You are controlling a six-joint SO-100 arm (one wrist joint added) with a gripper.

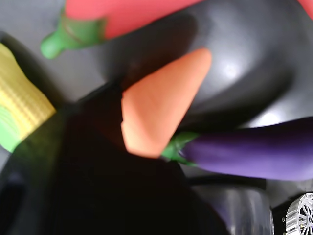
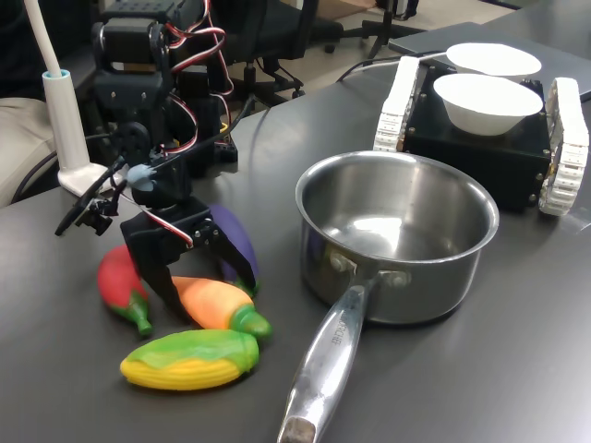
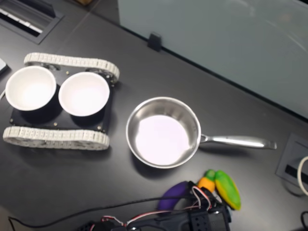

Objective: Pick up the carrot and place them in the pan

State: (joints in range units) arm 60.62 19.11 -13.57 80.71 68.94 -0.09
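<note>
Wrist view: the carrot (image 1: 164, 100) lies pointed end away from the camera on the dark table (image 1: 29, 19), between the red chili (image 1: 117, 17) and the purple eggplant (image 1: 254, 152), with the corn (image 1: 22, 98) off to one side. First exterior view: the gripper (image 2: 211, 277), jaws spread, straddles the carrot (image 2: 217, 303) without lifting it, while the pan (image 2: 397, 235) stands empty to the first exterior view's right. Second exterior view: the carrot (image 3: 206, 183) rests beside the corn (image 3: 228, 189), just below the pan (image 3: 163, 132), far from two white bowls (image 3: 84, 94).
</note>
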